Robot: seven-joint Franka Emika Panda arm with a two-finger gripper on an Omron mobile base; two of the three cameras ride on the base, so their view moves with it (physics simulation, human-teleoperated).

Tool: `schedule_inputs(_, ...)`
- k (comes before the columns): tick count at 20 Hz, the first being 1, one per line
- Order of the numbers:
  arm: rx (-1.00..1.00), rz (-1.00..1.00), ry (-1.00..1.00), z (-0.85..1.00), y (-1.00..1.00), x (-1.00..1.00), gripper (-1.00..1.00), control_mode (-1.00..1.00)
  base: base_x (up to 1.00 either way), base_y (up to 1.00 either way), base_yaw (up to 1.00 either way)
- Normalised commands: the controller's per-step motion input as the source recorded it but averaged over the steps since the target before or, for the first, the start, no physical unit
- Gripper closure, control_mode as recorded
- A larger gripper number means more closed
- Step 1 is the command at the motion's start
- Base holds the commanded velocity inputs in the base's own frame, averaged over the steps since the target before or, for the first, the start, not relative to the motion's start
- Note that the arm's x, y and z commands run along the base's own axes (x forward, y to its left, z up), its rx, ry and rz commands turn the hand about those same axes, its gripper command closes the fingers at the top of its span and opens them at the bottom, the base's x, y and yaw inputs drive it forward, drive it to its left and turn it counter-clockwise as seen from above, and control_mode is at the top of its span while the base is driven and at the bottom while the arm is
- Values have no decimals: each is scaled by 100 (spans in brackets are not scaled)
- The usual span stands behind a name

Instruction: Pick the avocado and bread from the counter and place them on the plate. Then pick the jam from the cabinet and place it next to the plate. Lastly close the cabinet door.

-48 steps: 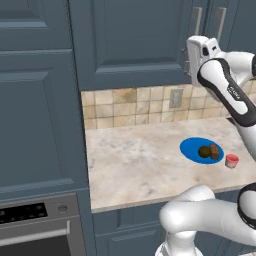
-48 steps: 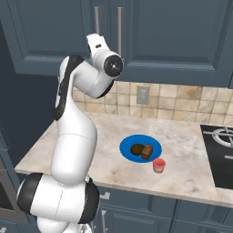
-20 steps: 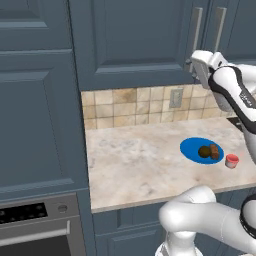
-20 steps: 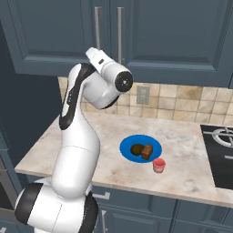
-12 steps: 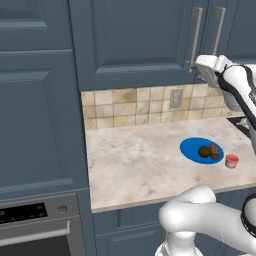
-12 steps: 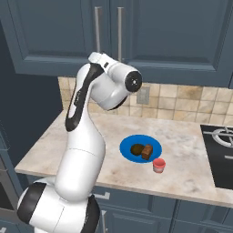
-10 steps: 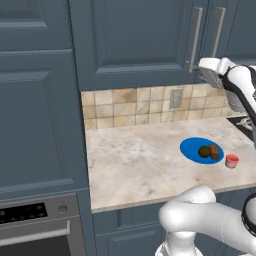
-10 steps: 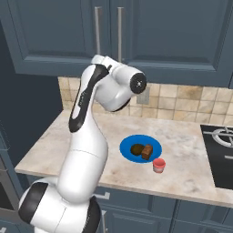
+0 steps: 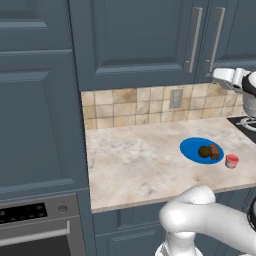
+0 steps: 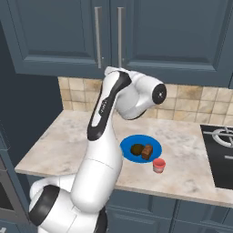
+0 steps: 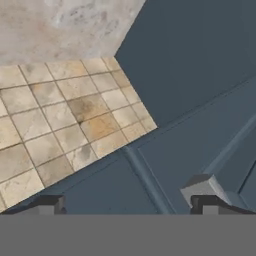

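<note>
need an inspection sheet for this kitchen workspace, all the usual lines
surface: beige stone counter, bare apart from the job's things
job's things: avocado and bread side by side on the blue plate; red jam jar upright on the counter just beside the plate; cabinet door shut
clutter: nothing seen
grippers: gripper open, empty, facing cabinet panels above the tiles
cables: nothing seen
surroundings: tiled backsplash with wall outlet, oven, cooktop

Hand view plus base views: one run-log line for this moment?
avocado: on plate | bread: on plate | jam: on counter beside plate | cabinet door: shut | gripper: open, empty
</note>
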Motion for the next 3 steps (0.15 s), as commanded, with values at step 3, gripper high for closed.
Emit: schedule_inputs(3, -20, 1, -18, -13, -25, -1, -100, -100, 0, 0, 0)
